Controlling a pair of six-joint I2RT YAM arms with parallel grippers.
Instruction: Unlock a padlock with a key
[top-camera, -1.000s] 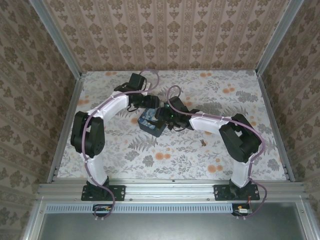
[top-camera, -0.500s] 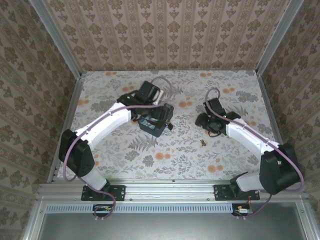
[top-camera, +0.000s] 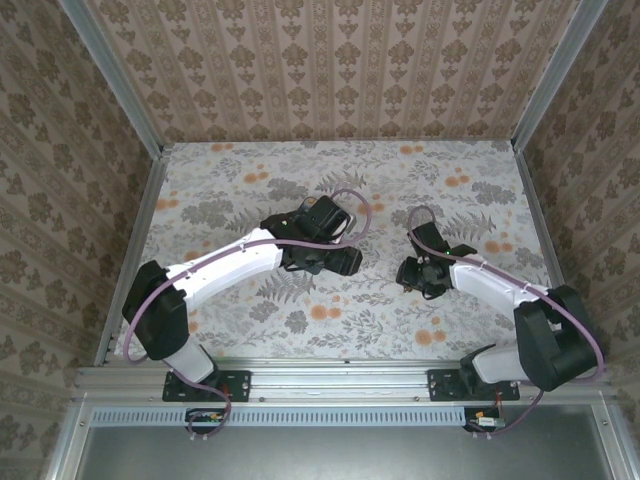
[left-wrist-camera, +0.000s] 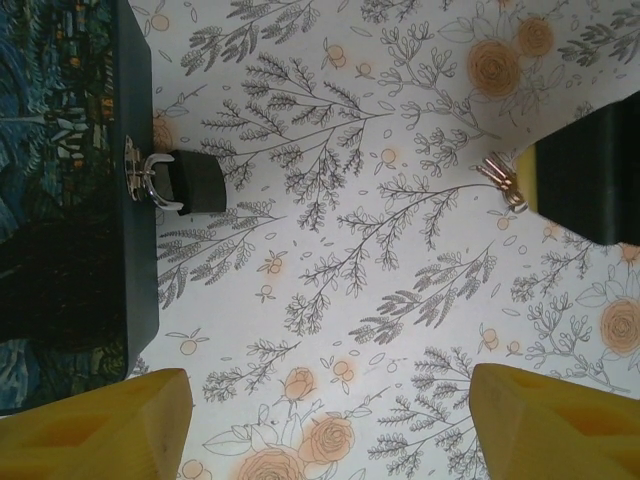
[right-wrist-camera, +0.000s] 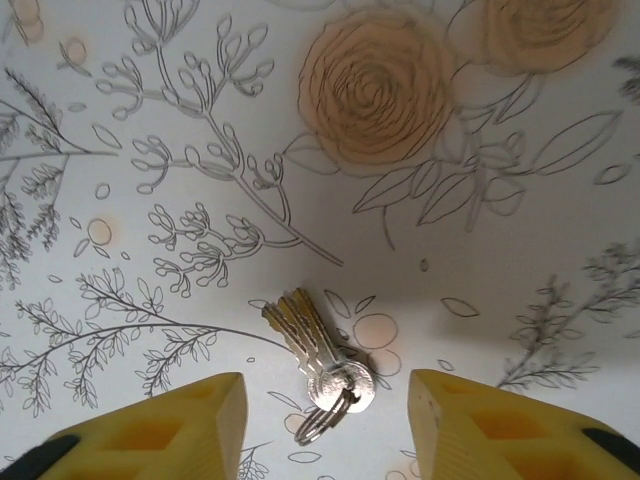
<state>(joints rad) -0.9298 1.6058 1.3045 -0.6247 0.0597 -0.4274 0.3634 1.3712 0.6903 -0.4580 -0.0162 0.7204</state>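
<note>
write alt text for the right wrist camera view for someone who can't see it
A small bunch of keys on a ring lies flat on the white floral tabletop, just ahead of the gap between the two yellow fingers of the right gripper. The fingers stand apart and do not touch the keys. Pale orange roses and grey line-drawn sprigs pattern the surface.
</note>
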